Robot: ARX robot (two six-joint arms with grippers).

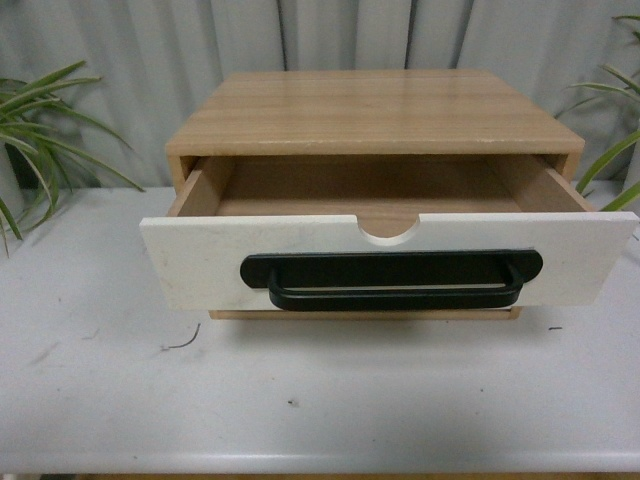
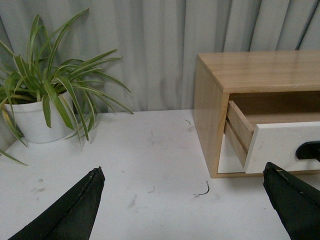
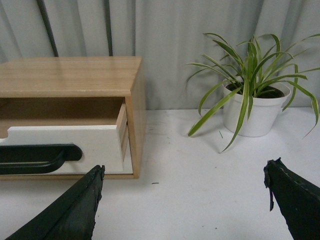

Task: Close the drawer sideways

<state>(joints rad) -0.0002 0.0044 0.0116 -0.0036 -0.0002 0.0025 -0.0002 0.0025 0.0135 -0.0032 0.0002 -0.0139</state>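
The drawer (image 1: pixel 200 265) stands pulled well out of a low wooden cabinet (image 1: pixel 370 110) in the middle of the white table (image 1: pixel 300 400). Its white front faces the near edge, and its long axis runs left to right. A long black bar handle (image 1: pixel 390 280) lies along that front, under a semicircular notch (image 1: pixel 388 232) in the top edge. The light wood sides show on both ends, and the inside looks bare.

Just off the near left corner of the drawer, a thin curled scrap (image 1: pixel 183 342) lies on the table. A spider plant in a white pot (image 2: pixel 35 120) stands far left, and a second potted spider plant (image 3: pixel 252 112) stands far right, both well clear of the cabinet. A grey pleated curtain (image 1: pixel 120 60) hangs behind.

The left gripper (image 2: pixel 182 170) hangs back in front of the cabinet's left end, its jaws spread wide and holding nothing. The right gripper (image 3: pixel 184 166) does the same at the right end, spread wide and empty. Neither touches the drawer, and nothing lies between them and it.
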